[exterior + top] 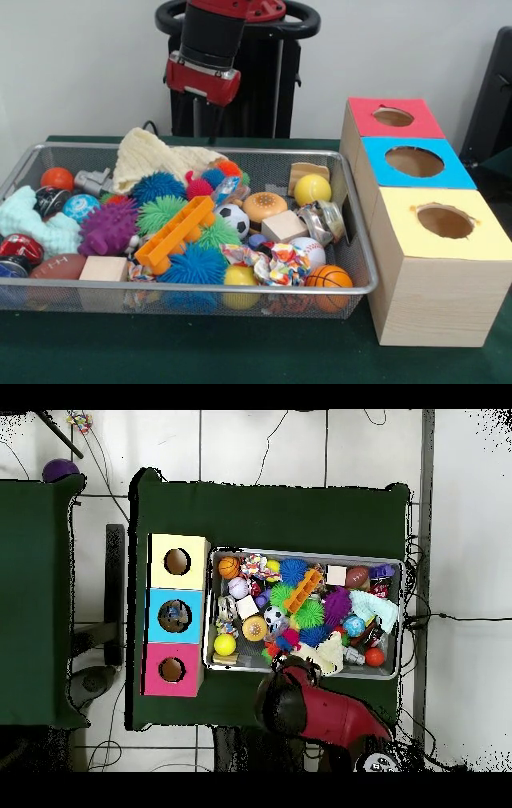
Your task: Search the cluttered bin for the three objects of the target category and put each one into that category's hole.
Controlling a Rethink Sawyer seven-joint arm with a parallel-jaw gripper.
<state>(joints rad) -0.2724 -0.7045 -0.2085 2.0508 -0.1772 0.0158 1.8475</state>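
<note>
I saw the arm (210, 50) raised behind the wire bin (356, 240); I could not tell the gripper's state.

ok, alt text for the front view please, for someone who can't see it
A wire mesh bin crammed with balls, spiky toys and wooden blocks sits on a green table. Beside it is a wooden box with red, blue and yellow holed tops. The robot arm hangs above the bin's far edge.

Table: dark green cloth-covered table (240, 352).
Bin: 1 wire mesh bin (364, 264) full of toys, toward 1 end.
Boxes: 3 wooden boxes (436, 304), touching in a row beside the bin, at the table's other end.
</note>
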